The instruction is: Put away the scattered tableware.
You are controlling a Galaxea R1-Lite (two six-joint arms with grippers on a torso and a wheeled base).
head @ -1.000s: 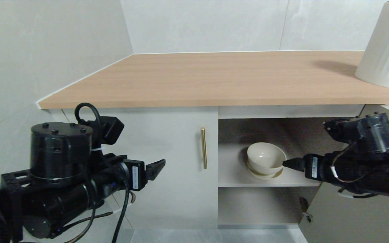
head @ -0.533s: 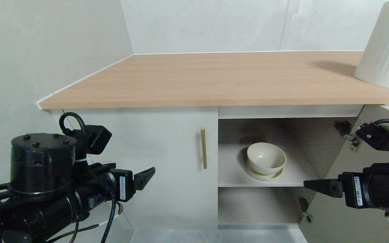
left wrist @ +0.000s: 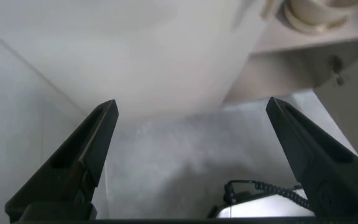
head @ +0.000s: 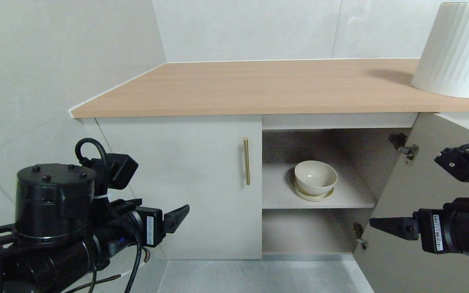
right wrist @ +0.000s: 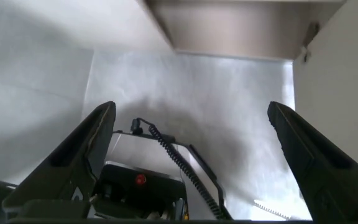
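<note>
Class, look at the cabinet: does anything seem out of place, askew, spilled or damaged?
Nothing is spilled or damaged. The right cabinet door stands open, showing a bowl upright on a plate on the upper shelf.

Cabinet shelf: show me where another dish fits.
Bare shelf lies between the bowl and the right wall; a narrower strip runs left of it. The lower compartment is bare. Crowded only where bowl sits on plate.

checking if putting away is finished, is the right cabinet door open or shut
Open: the right door is swung outward, leaving the bowl and shelf in plain sight.
</note>
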